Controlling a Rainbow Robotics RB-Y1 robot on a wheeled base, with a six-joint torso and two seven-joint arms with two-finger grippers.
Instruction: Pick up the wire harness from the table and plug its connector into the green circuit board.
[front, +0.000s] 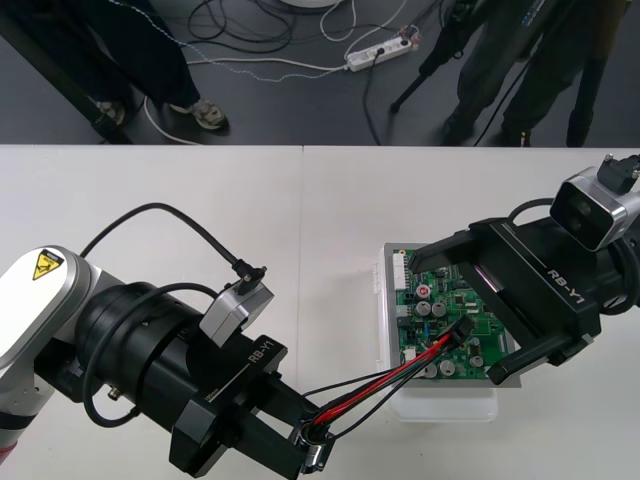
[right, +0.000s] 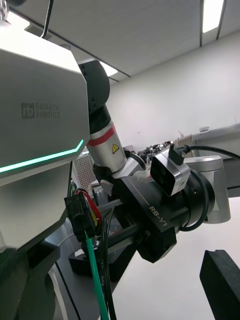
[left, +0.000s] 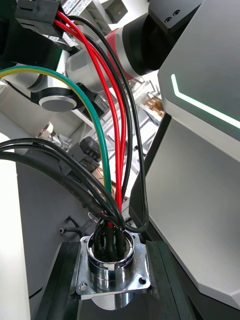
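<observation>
With the left hand (front: 305, 452) clamping the socket (left: 111, 257) and the right hand (front: 462, 318) open, taut wires (front: 390, 378) could yank the plug (front: 462, 336) askew

The plain light table (front: 200, 200) is lit brightly and evenly from above. Sharp highlights are carried by the round silver metal socket (left: 112, 261).

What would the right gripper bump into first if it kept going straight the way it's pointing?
The right gripper would probably meet the harness plug first, between its open fingers; depth is unclear.
</observation>
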